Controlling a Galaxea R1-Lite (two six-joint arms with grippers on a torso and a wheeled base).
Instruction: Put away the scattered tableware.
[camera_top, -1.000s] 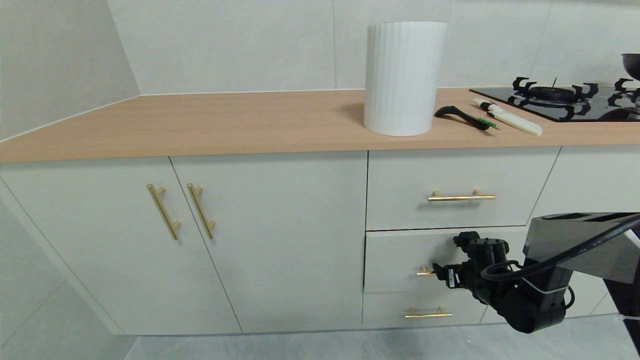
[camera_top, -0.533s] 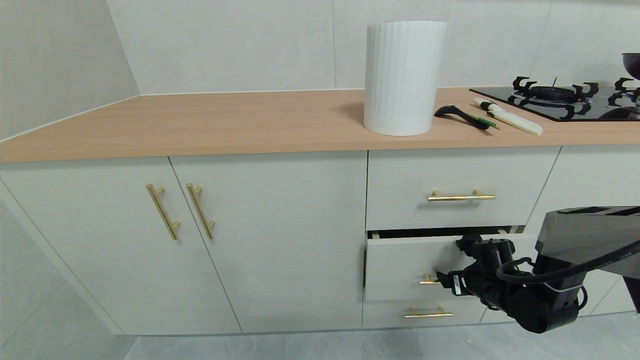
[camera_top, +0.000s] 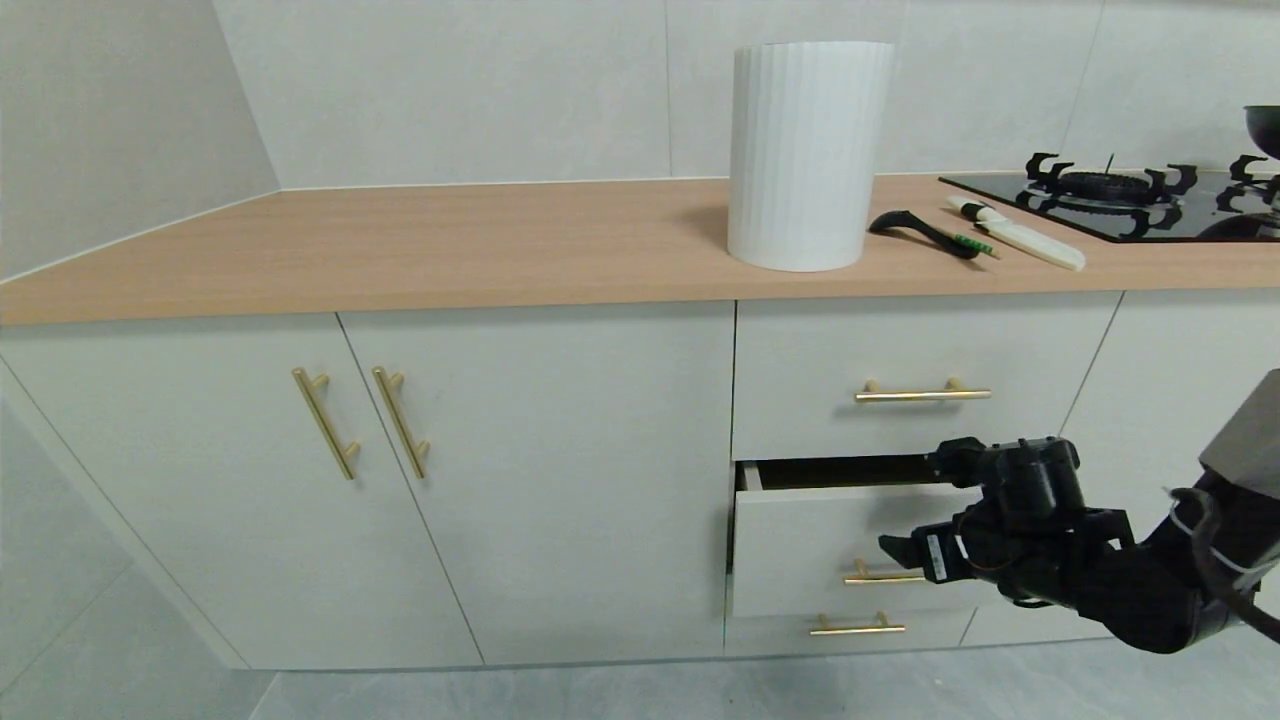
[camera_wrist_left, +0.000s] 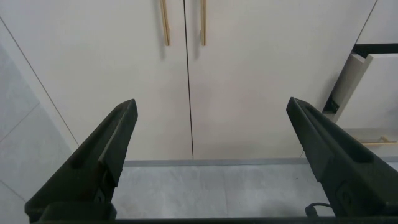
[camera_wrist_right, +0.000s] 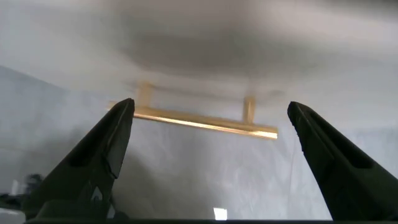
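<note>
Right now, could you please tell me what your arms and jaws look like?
The right arm is black with bulky rounded links, a grey boxy section farther back and a small white label near its jaws. In both wrist views the jaws are dark, flat-sided wedges tapering to the tips; a black cable loops near the left pair.

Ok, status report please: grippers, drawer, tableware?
Left gripper open, empty. Right gripper open, at drawer handle. Middle drawer partly open. Tableware on counter beside white canister.
</note>
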